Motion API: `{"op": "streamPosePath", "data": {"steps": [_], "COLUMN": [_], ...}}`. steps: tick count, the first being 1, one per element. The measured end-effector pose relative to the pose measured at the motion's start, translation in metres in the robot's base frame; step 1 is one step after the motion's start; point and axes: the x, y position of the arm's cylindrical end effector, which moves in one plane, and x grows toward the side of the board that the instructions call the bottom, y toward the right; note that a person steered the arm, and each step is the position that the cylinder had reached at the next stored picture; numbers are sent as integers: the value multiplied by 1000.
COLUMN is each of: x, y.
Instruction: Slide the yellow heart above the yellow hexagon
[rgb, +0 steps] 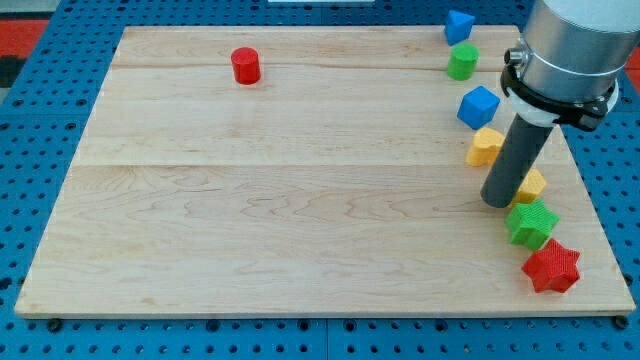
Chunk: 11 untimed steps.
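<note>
Pale wood-grain desk (300, 200); red cylinder (245, 66), two blue blocks, two green, two yellow, red star (551, 267).

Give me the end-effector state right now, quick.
No pincer, only a rod. My tip holds nothing, sitting at the left edge of a yellow block, below the other yellow block.

A red cylinder (245, 66) sits alone at the wooden board's (280, 220) top left, well apart from the rest.

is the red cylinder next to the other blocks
No, the red cylinder stands alone near the view's top left, while the other blocks, such as the red star, cluster along the view's right edge.
</note>
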Motion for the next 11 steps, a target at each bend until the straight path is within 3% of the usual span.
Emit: {"op": "streamPosePath", "data": {"steps": [2,5,10,11], "x": [0,-80,-58,-85], "y": [-43,-42,5,-66]}}
